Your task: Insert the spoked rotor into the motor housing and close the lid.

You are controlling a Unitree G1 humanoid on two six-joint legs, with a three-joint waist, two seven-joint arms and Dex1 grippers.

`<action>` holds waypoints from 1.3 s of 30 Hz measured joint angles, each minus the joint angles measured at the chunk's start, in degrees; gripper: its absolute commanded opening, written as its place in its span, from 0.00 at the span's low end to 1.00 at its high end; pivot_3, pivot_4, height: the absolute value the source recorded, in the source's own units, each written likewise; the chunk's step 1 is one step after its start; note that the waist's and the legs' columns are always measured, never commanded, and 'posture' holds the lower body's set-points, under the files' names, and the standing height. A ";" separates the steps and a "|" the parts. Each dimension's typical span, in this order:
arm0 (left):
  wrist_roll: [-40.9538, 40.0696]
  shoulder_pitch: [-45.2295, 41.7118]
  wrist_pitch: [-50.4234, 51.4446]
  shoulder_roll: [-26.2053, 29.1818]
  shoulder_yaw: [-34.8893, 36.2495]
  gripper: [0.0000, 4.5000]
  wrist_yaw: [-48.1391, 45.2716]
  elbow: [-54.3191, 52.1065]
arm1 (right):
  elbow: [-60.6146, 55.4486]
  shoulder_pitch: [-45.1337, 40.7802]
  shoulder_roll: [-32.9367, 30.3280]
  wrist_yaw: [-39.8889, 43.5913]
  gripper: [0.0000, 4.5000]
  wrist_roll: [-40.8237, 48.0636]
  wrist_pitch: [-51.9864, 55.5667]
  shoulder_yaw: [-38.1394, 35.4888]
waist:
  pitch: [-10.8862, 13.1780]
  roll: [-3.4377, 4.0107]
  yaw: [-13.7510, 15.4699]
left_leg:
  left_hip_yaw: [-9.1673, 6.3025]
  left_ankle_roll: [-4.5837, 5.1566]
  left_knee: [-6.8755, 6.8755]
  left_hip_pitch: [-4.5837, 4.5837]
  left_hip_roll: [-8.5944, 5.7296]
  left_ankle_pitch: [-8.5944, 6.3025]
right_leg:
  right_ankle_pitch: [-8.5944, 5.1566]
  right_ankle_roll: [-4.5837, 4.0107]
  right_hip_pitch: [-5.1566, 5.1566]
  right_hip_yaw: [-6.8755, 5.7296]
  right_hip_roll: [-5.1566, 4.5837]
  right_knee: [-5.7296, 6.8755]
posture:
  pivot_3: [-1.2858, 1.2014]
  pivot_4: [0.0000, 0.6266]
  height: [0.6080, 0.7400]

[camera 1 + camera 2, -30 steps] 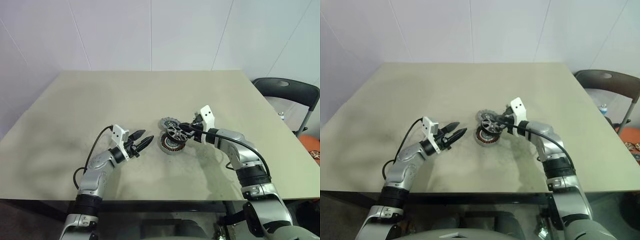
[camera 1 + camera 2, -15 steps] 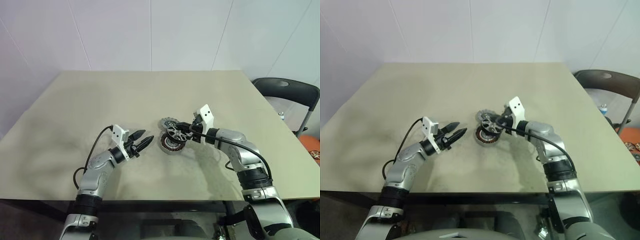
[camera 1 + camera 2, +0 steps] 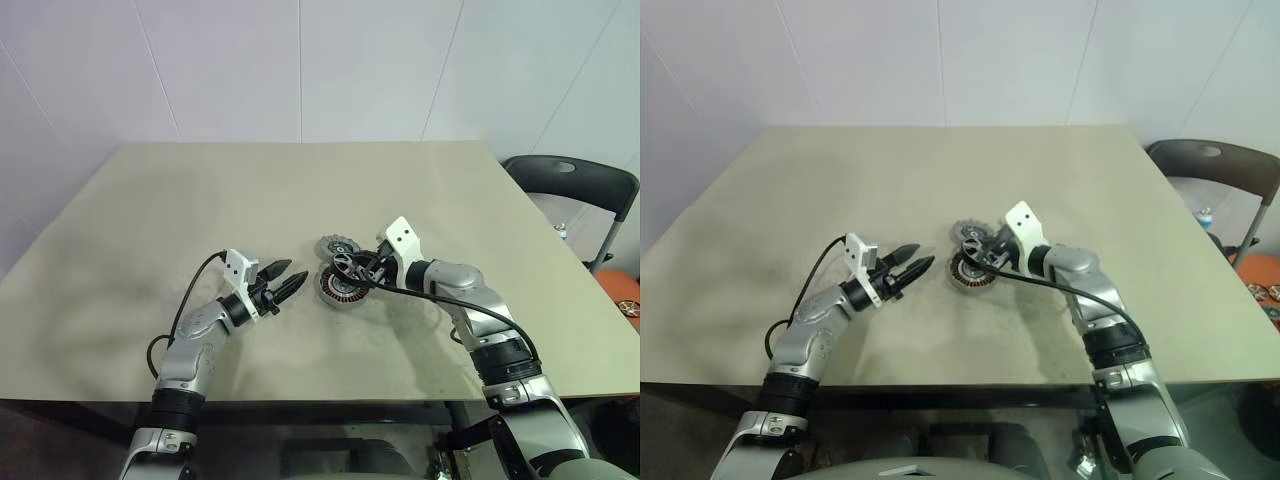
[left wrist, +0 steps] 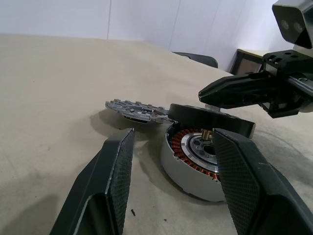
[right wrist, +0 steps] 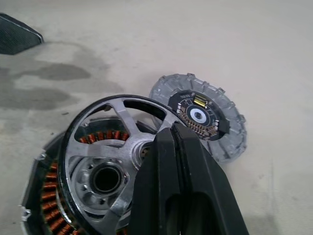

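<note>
My right gripper [image 3: 362, 270] is shut on a spoke of the spoked rotor [image 3: 346, 267], a silvery wheel with a dark rim [image 5: 105, 161]. It holds the rotor slightly tilted right over the motor housing [image 3: 340, 291], whose copper windings [image 4: 193, 159] show underneath; I cannot tell whether the two touch. The lid [image 3: 338, 246], a grey toothed disc with a dark circuit centre [image 5: 205, 115], lies flat on the table just behind the housing. My left gripper [image 3: 285, 283] hovers open left of the housing, pointing at it with nothing between its fingers [image 4: 115, 181].
All of this sits near the middle of a beige table [image 3: 200, 200], with bare surface all round. A dark chair [image 3: 575, 190] stands past the table's right edge. White wall panels rise behind.
My right wrist has rolled and shifted slightly left, changing the rotor's tilt a little over the housing. The left arm has not moved.
</note>
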 measured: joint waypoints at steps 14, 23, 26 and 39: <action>0.01 0.00 -0.57 0.07 0.00 0.60 0.06 0.09 | -1.24 1.45 -0.77 4.97 0.00 1.68 1.18 -0.15 | -0.02 -0.04 -0.31 | 0.00 0.01 -0.04 0.63 0.04 -0.01 | -0.01 -0.01 0.60 0.00 0.07 -0.05 | 0.52 0.00 1.00; 0.02 -0.03 -0.73 0.09 0.00 0.60 0.04 0.48 | -1.60 1.92 0.17 6.07 0.00 4.01 2.56 -0.44 | -0.02 -0.04 -0.13 | -0.01 0.01 -0.03 0.61 0.04 0.00 | -0.01 -0.01 0.60 0.00 0.03 -0.07 | 0.52 0.00 1.00; 0.05 -0.06 -0.78 0.12 0.00 0.60 0.04 0.55 | -2.06 2.34 0.21 7.30 0.00 5.04 3.55 -0.35 | -0.02 -0.04 -0.06 | -0.01 0.00 -0.03 0.60 0.03 -0.01 | -0.01 -0.01 0.60 0.00 0.01 -0.07 | 0.52 0.00 1.00; 0.47 -0.08 -0.94 0.11 -0.01 0.60 0.04 1.22 | -2.11 2.75 0.14 7.48 0.00 5.13 3.20 -0.03 | -0.02 -0.05 -0.04 | -0.02 0.00 -0.03 0.62 0.03 -0.01 | -0.01 -0.01 0.61 0.00 0.01 -0.07 | 0.52 0.00 1.00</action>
